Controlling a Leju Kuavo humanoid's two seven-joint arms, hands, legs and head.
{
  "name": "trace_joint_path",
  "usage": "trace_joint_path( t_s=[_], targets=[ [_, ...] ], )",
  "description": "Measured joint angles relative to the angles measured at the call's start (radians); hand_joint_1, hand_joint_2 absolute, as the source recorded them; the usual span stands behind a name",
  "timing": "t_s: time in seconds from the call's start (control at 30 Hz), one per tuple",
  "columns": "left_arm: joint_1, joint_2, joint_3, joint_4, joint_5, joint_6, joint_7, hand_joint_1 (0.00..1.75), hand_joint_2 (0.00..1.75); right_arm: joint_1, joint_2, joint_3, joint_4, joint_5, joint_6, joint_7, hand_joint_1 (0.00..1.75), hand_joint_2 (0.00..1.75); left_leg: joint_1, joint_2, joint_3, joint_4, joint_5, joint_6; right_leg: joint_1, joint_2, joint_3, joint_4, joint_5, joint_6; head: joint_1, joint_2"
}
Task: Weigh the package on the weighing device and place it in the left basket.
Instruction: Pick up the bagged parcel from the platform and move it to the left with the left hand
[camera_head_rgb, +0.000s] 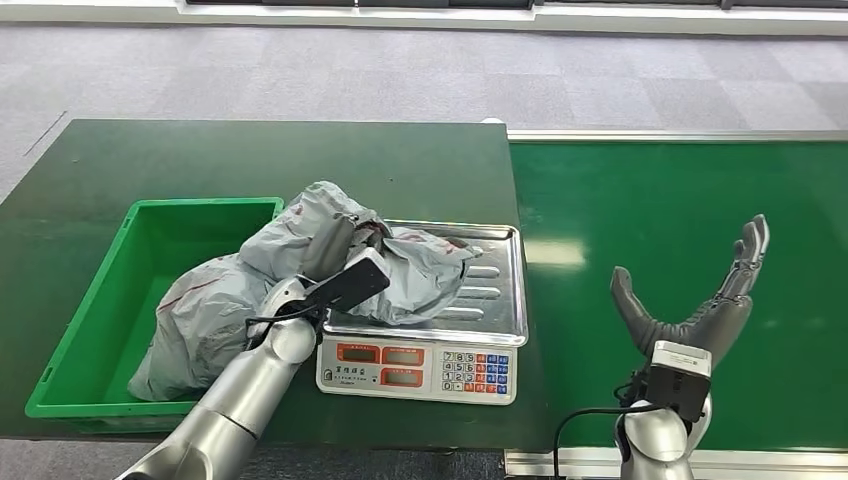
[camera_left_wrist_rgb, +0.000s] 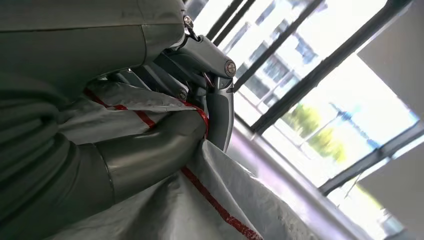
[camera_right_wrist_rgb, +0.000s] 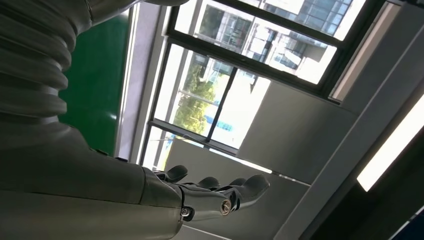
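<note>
Left hand clamped on grey package, half off scale; I'd lift clear, drop into green basket beside scale. Right hand spread, empty.

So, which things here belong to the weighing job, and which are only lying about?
For the job:
- grey package, gripped by the left hand
- scale, under part of the package
- green basket, left of the scale

Not part of it:
- green conveyor belt
- right hand, holding nothing
</note>
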Motion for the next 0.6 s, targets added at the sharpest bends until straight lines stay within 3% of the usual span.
trace_joint_path(
  t_s=[0.27, 0.43, 0.47, 0.53, 0.6],
  targets=[
    [0.19, 0.104, 0.116, -0.509, 0.068, 0.107, -0.027, 1.75, 1.75, 0.08, 0.003, -0.058, -0.066, 0.006, 0.008, -0.018, 0.0, 1.75, 0.0, 0.0, -0.001, -0.001, -0.001, -0.001, 0.0, 0.0, -0.001, 0.0, -0.003, -0.001, 0.0, 0.0],
    [0.284, 0.135, 0.207, -0.658, 0.005, 0.164, -0.003, 1.75, 1.75, 0.112, 0.007, -0.084, -0.096, 0.015, 0.019, -0.018, 0.0, 1.75, 0.0, 0.0, -0.001, -0.001, -0.001, -0.001, 0.0, 0.0, -0.001, 0.0, -0.003, -0.001, 0.0, 0.0],
    [0.3, 0.137, 0.226, -0.676, -0.013, 0.181, 0.006, 1.68, 1.75, 0.116, 0.009, -0.087, -0.101, 0.018, 0.021, -0.017, 0.0, 1.75, 0.0, 0.0, -0.001, -0.001, -0.001, -0.001, 0.0, 0.0, -0.001, 0.0, -0.003, -0.001, 0.0, 0.0],
    [0.335, 0.139, 0.265, -0.704, -0.066, 0.217, 0.032, 0.99, 1.75, 0.126, 0.013, -0.093, -0.108, 0.023, 0.025, -0.016, 0.0, 1.75, 0.0, 0.0, 0.0, -0.001, -0.001, -0.001, 0.0, 0.0, 0.0, 0.0, -0.003, -0.001, 0.0, 0.0],
    [0.373, 0.139, 0.304, -0.721, -0.132, 0.239, 0.066, 0.19, 1.75, 0.134, 0.016, -0.098, -0.113, 0.026, 0.029, -0.015, 0.0, 1.75, 0.0, 0.0, 0.0, -0.001, -0.001, -0.001, 0.0, 0.0, 0.0, 0.0, -0.003, -0.001, 0.0, 0.0]
  ],
)
